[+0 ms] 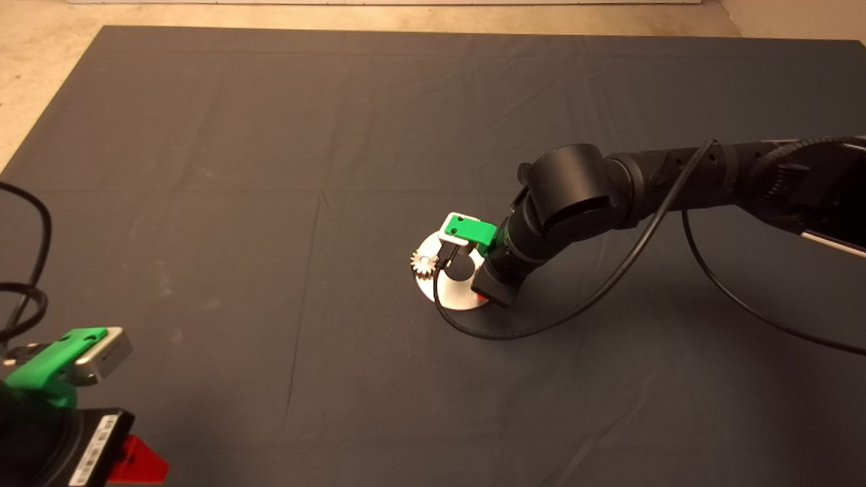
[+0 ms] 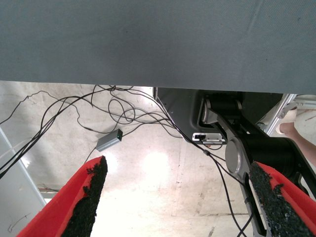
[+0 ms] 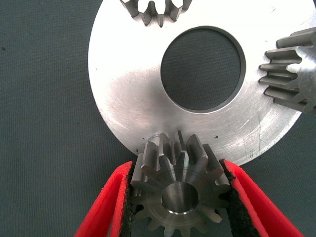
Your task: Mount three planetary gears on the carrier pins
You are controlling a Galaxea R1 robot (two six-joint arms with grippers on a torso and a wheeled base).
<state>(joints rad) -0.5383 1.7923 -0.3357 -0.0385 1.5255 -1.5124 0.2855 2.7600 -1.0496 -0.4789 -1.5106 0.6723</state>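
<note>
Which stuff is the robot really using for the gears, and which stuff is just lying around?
Part of the job:
- gear held between the right gripper fingers
- two more gears on the plate
- plate

Just there:
- mat
- left gripper, open, parked at the mat's near left edge
- cables and small grey box on the floor

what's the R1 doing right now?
The right gripper is at the round plate in the middle of the mat, with a gear between its fingers at the plate's edge. That gear's centre hole looks empty, so it doesn't seem to be on a pin yet. Two other gears already sit on the plate. The left gripper waits, open, at the mat's lower left corner.
</note>
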